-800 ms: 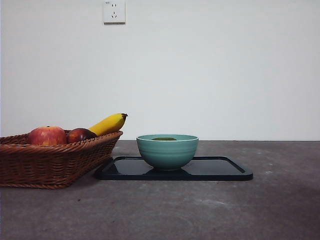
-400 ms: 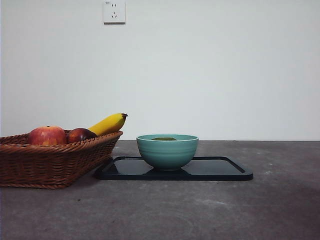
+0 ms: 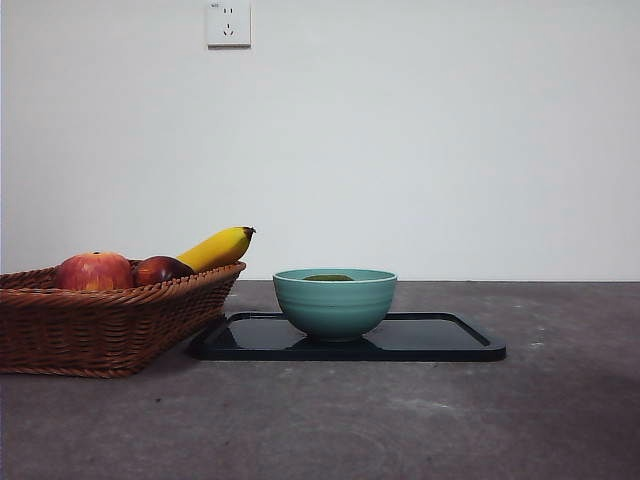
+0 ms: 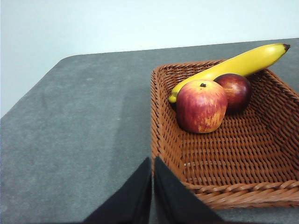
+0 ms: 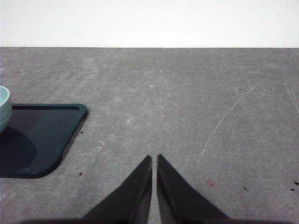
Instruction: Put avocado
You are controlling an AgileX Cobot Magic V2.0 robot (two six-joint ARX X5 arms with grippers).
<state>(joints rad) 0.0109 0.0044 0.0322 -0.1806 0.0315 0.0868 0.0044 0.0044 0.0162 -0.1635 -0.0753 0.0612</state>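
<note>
My left end effector [image 4: 152,161] has its two black jaws pressed together with only a thin seam between them, holding nothing. It hangs over bare bench [image 4: 74,126] just beside the near corner of the wicker basket [image 4: 224,158], touching neither. In that basket lie a red apple [image 4: 201,106], a darker red fruit [image 4: 233,91] just behind it, and a yellow banana [image 4: 233,65] leaning across the rim.

My right end effector [image 5: 154,158] is likewise closed to a narrow slit and empty, hovering above open bench surface, well apart from the rounded corner of the black tray [image 5: 42,140] at the left of its frame.

In the front view, the avocado [image 3: 328,277] shows only as a dark green sliver just above the rim of the teal bowl [image 3: 335,305], which stands on the black tray at centre frame, with the basket at lower left. Neither arm appears in this view.
</note>
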